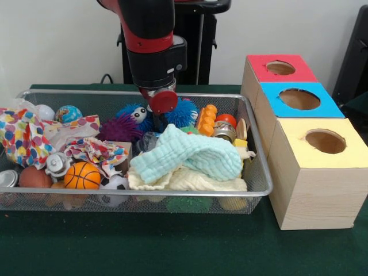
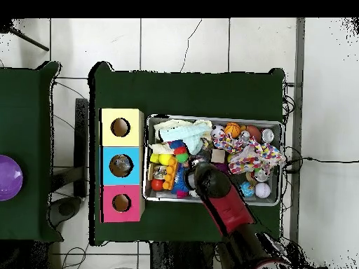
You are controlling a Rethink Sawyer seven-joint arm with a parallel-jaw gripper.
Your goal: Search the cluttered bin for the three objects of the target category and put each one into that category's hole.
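Observation:
My gripper (image 1: 163,108) hangs low over the back middle of the wire mesh bin (image 1: 253,192), just above a blue fuzzy toy with eyes (image 1: 135,114) and a purple spiky ball (image 1: 118,129). A red round part on the wrist hides what is below it. In the overhead view the arm covers the gripper (image 2: 199,175) near the bin's (image 2: 214,118) lower edge. A light blue cloth (image 1: 192,154) lies over a cream cloth (image 1: 190,180). Also in the bin are a small basketball (image 1: 82,175), a globe ball (image 1: 68,113) and a polka-dot cloth (image 1: 23,138).
Three wooden boxes stand in a row beside the bin, each with a round hole on top: red (image 1: 280,68), blue (image 1: 299,99) and yellow (image 1: 325,141). In the overhead view a purple bowl (image 2: 8,177) sits on a separate table at the left.

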